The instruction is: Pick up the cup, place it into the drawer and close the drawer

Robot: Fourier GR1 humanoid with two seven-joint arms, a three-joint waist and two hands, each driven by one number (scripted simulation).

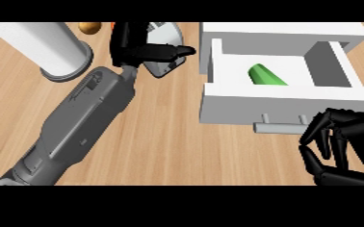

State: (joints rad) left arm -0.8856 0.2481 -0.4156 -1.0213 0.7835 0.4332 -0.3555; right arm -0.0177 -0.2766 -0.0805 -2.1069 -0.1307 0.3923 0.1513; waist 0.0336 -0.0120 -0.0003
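**Green cup in, drawer open: the push is the risk**

Green and lying on its side, the cup point(266, 75) rests inside the white drawer point(277, 103) at the upper right of the frame, so we judge that only the closing is left. The drawer stands pulled out toward the lower edge. Its grey handle point(280, 126) faces the right hand point(334, 146) in the lower right corner. That hand's fingers are curled like a claw and hold nothing we can see. Their tips are just beside the handle's right end, and we cannot tell whether they touch it.

As we judge it, the trouble lies in where that hand sits, right of the drawer's middle. A push from there may land on the handle's end or slip past the corner of the front panel, leaving the drawer skewed or partly open. Curled fingers might also hook the handle and drag it outward. The cup lies loose, so a sharp shove may roll it about, though the walls should keep it in.

The left hand point(146, 53) is at the upper middle, with its fingers stretched fairly straight over a white and grey object point(165, 66). A white cylinder point(50, 48) stands at the upper left on the wooden counter point(177, 139).

We find no brand, label or readable writing anywhere.
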